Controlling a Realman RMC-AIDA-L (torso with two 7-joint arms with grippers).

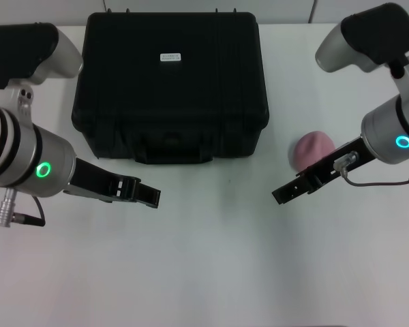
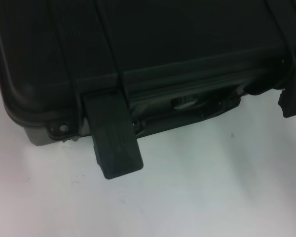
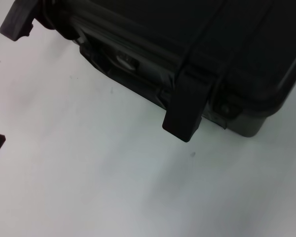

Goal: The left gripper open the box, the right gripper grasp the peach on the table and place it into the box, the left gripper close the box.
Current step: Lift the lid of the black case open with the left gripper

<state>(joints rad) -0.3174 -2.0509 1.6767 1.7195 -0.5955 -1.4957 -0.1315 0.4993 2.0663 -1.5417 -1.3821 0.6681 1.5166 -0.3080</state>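
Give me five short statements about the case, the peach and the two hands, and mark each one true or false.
1. The box has its lid down. True.
2. The peach lies inside the box. False: it sits on the table, to the right of the box.
3. The left hand grips the box handle. False: it hovers over bare table in front of the box, touching nothing.
4. The right hand holds nothing. True: its tips are past the peach, over bare table.
5. A white label is on the lid. True.
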